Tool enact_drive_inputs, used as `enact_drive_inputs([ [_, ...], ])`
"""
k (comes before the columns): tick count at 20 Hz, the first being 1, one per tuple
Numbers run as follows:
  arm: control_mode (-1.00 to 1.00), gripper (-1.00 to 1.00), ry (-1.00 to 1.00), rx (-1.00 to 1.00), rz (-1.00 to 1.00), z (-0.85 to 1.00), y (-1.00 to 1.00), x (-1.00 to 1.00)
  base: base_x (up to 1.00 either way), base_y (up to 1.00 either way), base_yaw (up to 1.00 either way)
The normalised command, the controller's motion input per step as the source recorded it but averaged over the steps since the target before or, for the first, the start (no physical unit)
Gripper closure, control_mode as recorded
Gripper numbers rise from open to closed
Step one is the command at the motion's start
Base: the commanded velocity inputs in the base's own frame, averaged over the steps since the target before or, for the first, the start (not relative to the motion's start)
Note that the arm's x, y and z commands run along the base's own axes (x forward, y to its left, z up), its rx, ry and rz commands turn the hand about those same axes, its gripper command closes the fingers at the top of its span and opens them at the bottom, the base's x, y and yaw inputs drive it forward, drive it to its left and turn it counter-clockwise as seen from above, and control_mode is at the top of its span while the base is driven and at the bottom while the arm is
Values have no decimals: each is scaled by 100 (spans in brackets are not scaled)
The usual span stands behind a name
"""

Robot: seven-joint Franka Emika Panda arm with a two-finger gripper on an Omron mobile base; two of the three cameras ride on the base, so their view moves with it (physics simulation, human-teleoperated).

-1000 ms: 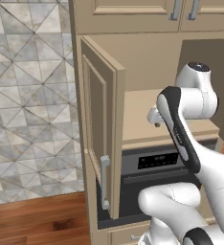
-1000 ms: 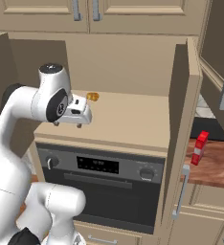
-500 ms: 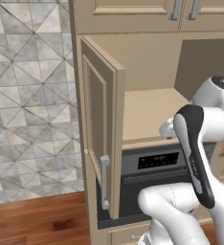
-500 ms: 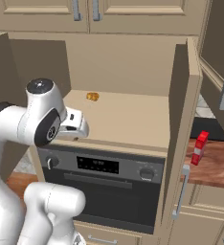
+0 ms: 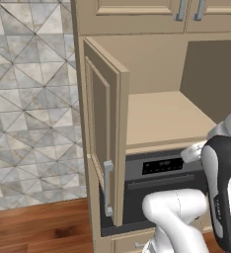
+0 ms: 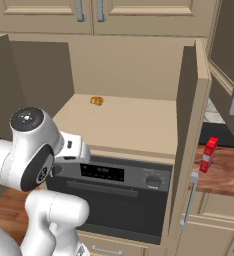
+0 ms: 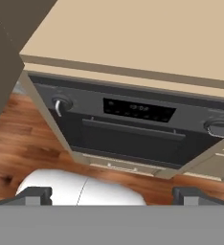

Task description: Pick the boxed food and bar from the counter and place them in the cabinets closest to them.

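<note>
Arm has pulled back and down out of the open cabinets; gripper now lower centre, fingertips wide apart, empty, facing the oven. Boxed food upright on counter, right edge.

boxed food: small red box, upright, a paler band across its lower part; stands on the counter, beside the open cabinet door.
counter: reddish-brown wood grain, seen at the right of the right base view, beside the open door.
cabinets: beige, panelled doors with grey bar handles; both doors of the middle compartment swung open, tan shelf inside above the dark oven; upper doors closed.
bar: lies on the tan shelf inside the open cabinet.
</note>
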Motion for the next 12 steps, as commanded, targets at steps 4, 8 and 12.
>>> enact_drive_inputs([
  [4,-100,-100,-2,-1,2,-1,-1,-19,0,0,0],
  [8,-100,-100,0,0,0,0,0,0,0,0,0],
  [12,-100,-100,0,0,0,0,0,0,0,0,0],
])
